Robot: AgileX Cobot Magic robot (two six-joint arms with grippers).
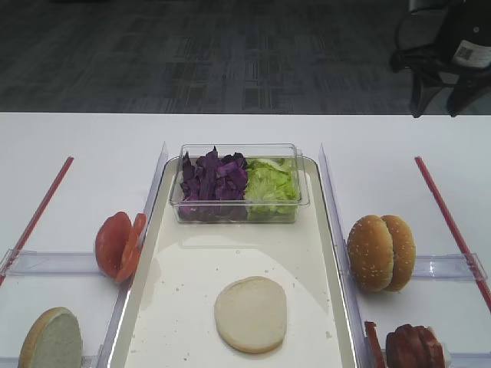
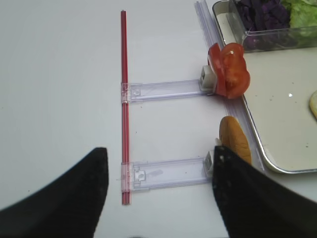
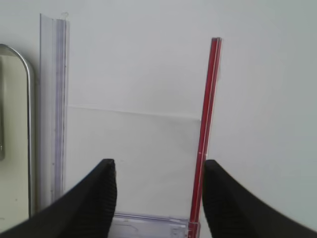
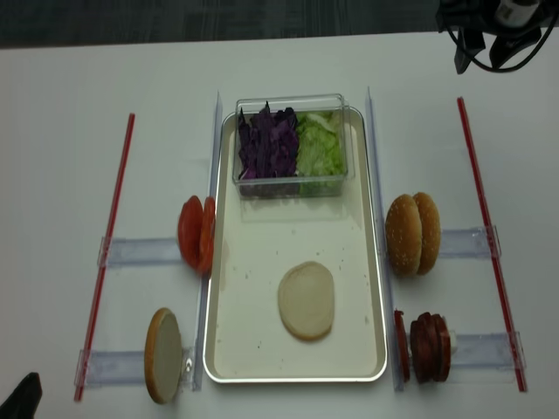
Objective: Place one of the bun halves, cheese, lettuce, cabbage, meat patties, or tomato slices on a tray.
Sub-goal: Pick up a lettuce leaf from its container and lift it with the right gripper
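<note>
Bun half (image 1: 250, 314) flat on tray (image 1: 157, 307)

The meat patties (image 1: 414, 346) and the left bun half (image 1: 51, 338) are cut off by the high view's bottom edge; both wrist views crop the tray (image 2: 277, 166).

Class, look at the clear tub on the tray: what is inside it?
The tub holds purple cabbage on the left and green lettuce on the right, side by side. Whatever lies beneath the heaps is covered and cannot be seen.
</note>
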